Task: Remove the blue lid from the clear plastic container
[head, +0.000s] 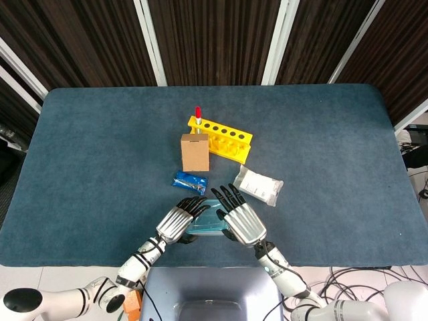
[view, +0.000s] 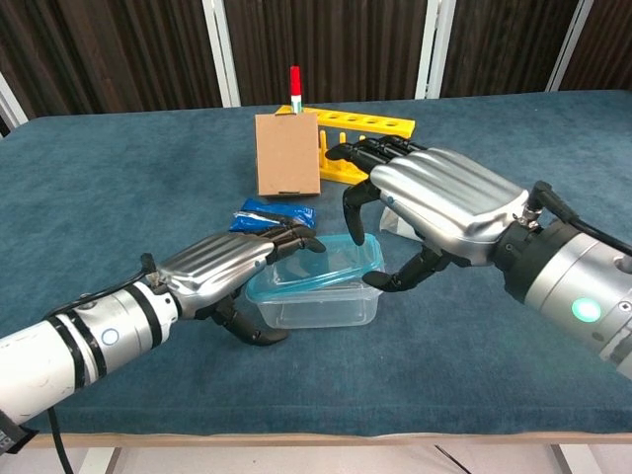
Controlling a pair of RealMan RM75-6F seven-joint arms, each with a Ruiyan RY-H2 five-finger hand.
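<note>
The clear plastic container (view: 318, 309) sits near the table's front edge, mostly covered by both hands in the head view (head: 204, 225). Its blue lid (view: 331, 265) is tilted, with the right side raised off the rim and the left side still down. My right hand (view: 434, 202) (head: 242, 219) grips the lid's right edge, most fingers stretched out past it and thumb underneath. My left hand (view: 222, 267) (head: 175, 223) holds the container's left end, its fingers lying on the lid's left edge and its thumb against the side wall.
Just behind the container lies a blue packet (view: 276, 214), and a white bag (head: 258, 185) lies behind my right hand. Further back stand a brown box (view: 286, 153) and a yellow tube rack (head: 224, 137) holding a red-capped tube (view: 294, 84). The table's front edge (view: 326, 434) is close.
</note>
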